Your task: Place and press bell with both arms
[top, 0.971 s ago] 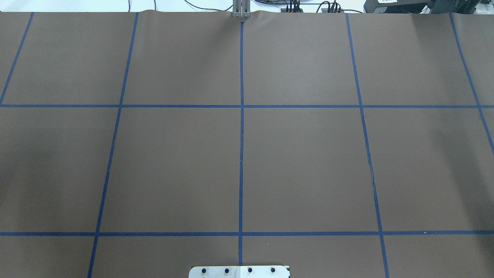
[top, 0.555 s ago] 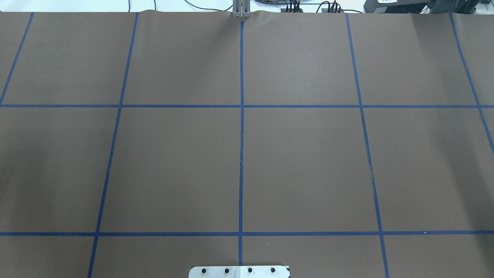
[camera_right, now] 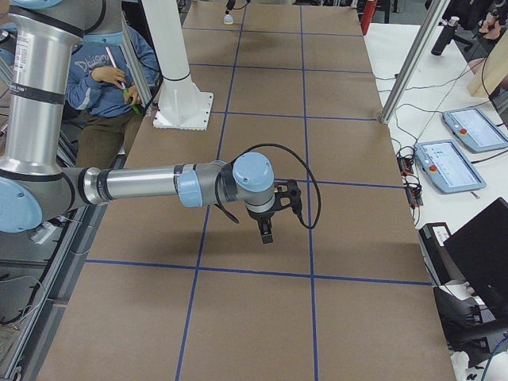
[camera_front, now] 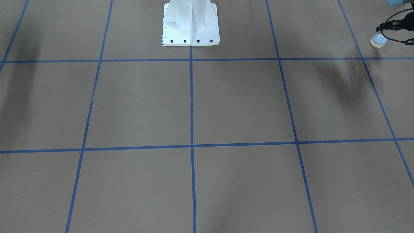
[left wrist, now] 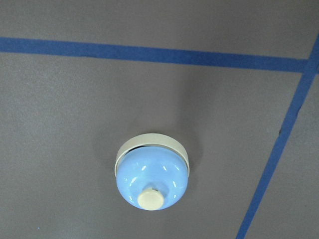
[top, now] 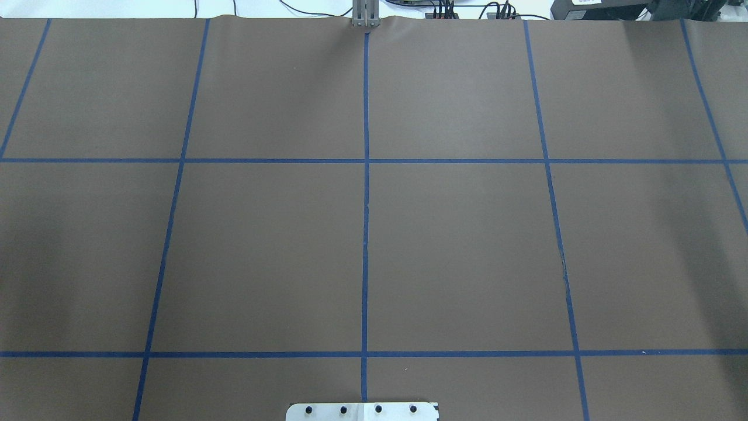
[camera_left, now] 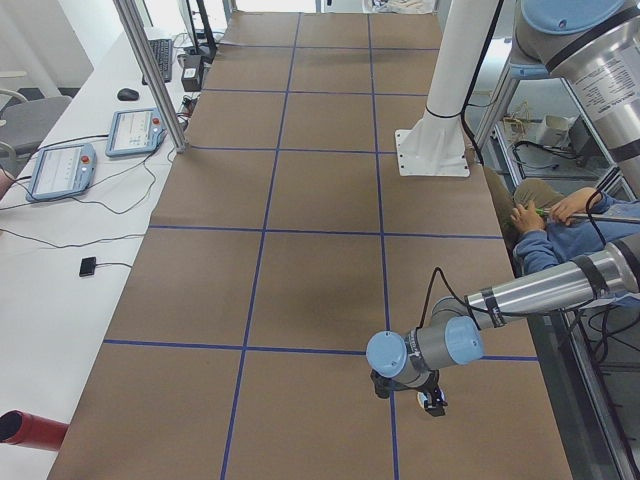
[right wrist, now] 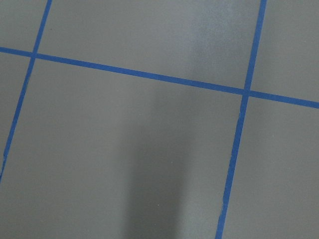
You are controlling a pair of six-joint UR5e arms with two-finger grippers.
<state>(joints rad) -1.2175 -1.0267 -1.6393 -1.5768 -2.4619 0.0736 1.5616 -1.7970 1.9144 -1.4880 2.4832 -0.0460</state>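
Brown-covered table (top: 467, 245), gridded with blue tape (top: 365, 234). White bolted pedestal (camera_front: 190, 22) at the far edge in the front view, centred on the middle tape line.

Left arm (camera_left: 540, 290): stretched low over the near end of the table in the left side view, wrist bent down. Left hand (camera_left: 432, 402) pointed at the surface, close above it. Only a cropped black body and cable loop caught at the top right corner of the front view. Fingers spread open.

Right arm (camera_right: 143, 186): held out level over the middle of the table in the right side view. Right hand (camera_right: 266, 235) hanging fingers-down, clear of the surface, shadow underneath. Seen in that side view only, fingers spread open.

Seated operator (camera_right: 99, 71) in a blue top, off the table behind the right arm's base.

Bell (left wrist: 152, 179): upright on the table at the robot's left end, under the left hand. Inside a grid cell close to a tape crossing, with one line on the far side and one to the right in the left wrist view. Light-blue dome, cream base ring (left wrist: 149, 142), cream button (left wrist: 151, 199) on top. Just beside the black hand body in the front view; cannot tell whether touching.
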